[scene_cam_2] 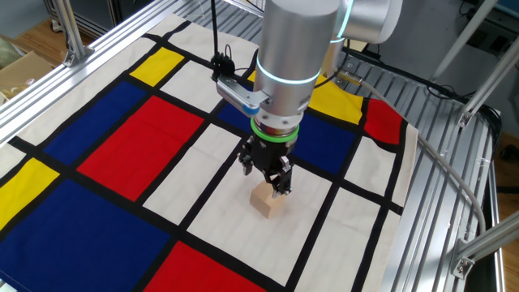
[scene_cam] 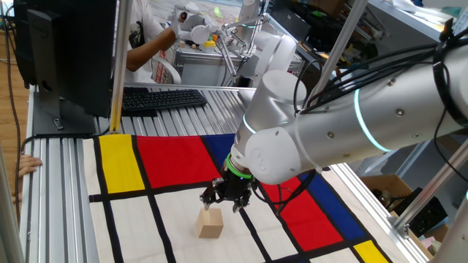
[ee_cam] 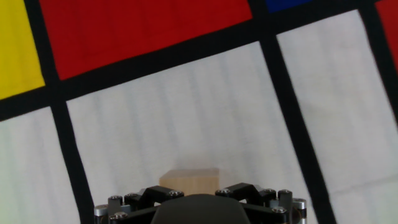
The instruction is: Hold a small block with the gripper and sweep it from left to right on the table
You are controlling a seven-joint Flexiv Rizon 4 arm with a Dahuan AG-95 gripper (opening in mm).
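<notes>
Currently, 1 entry per item.

Item 1, small block [scene_cam: 210, 223]: light-tan wooden cube, resting flat on a white panel of the table [scene_cam: 124, 226] cloth, toward the cloth's near edge in one fixed view, well inside the black dividing lines.

Item 2, my gripper [scene_cam: 227, 197]: pointing down just above the block, jaws spread, fingers clear of the wood; nothing held.

Step in hand, as I judge it: approach before the grasp; sweep not yet begun.

Next move calls for: lowering so the fingers straddle the cube squarely, closing on 2 opposite faces, keeping it seated on the cloth.

Containers: an open cardboard box beside the table; contents unclear.
</notes>
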